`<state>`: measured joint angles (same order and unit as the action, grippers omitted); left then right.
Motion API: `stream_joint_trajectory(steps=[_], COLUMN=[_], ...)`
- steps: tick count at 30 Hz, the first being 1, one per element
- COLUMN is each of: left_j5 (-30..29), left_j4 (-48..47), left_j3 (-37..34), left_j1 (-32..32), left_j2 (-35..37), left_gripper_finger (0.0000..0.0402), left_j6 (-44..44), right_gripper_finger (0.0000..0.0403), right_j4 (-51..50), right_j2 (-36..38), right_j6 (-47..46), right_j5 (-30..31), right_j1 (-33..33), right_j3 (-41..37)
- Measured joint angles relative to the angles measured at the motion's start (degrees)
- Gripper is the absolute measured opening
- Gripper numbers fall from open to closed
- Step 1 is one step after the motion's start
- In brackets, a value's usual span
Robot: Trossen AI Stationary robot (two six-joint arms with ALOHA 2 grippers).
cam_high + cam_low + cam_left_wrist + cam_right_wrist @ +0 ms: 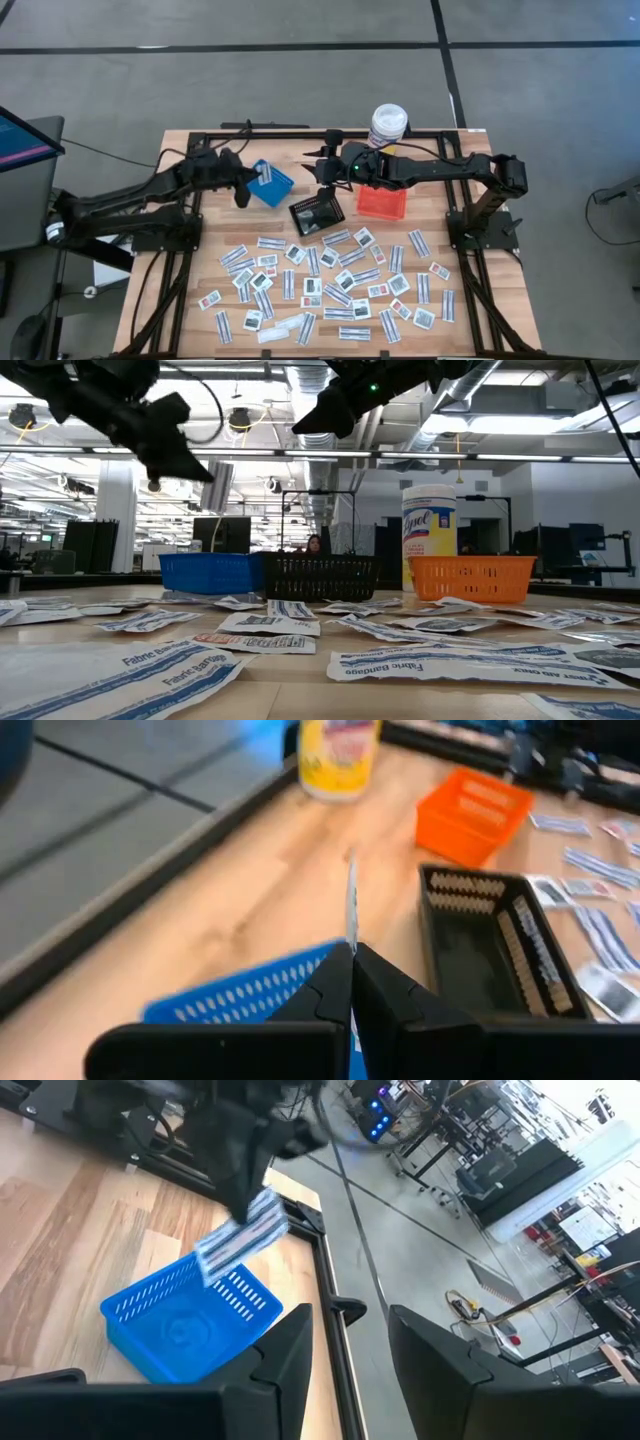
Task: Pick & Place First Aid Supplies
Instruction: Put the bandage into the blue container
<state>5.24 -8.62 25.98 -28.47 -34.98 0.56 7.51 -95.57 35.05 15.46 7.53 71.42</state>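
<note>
— Above the blue basket, what does the left gripper carry?
— One bandage strip, narrow, white with blue-grey print; its fingers are pinched tight on it, edge-on in the left wrist view; the strip hangs over the basket.
— And the right gripper?
— Parted and empty, up above the black basket.
— The other packets?
— Scattered flat over the wooden table, in front of the baskets; an orange basket and a white bottle stand farther back; beyond, grey floor and a lit hall.
</note>
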Motion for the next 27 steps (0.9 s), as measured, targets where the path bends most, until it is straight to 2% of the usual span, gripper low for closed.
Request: stream_joint_trajectory(steps=[2,7,12,22,27], left_j5=[3.7,7.2,18.8,19.7,23.8], left_j4=[0.1,0.2,0.6,1.4,2.1], left_j3=[0.0,0.0,1.0,2.0,3.4], left_j1=[-2.2,-7.1,-11.0,-13.2,-13.5], left_j2=[-2.4,-10.6,-17.7,-27.7,-29.9], left_gripper_finger=[0.0008,0.0010,0.0007,0.0007,0.0013], left_j6=[0.0,0.0,-0.1,-0.3,-0.3], right_gripper_finger=[0.0128,0.0126,0.0126,0.0127,0.0124], right_j4=[0.0,0.0,-0.2,-0.3,-0.2], right_j2=[0.0,0.0,0.0,0.0,0.0], right_j6=[0.0,0.0,-0.1,-0.1,-0.1], right_j5=[-0.1,-0.2,-0.2,-0.4,-0.4], right_j1=[0.0,0.0,0.0,0.0,0.0], right_j3=[0.0,0.0,0.0,0.0,0.0])
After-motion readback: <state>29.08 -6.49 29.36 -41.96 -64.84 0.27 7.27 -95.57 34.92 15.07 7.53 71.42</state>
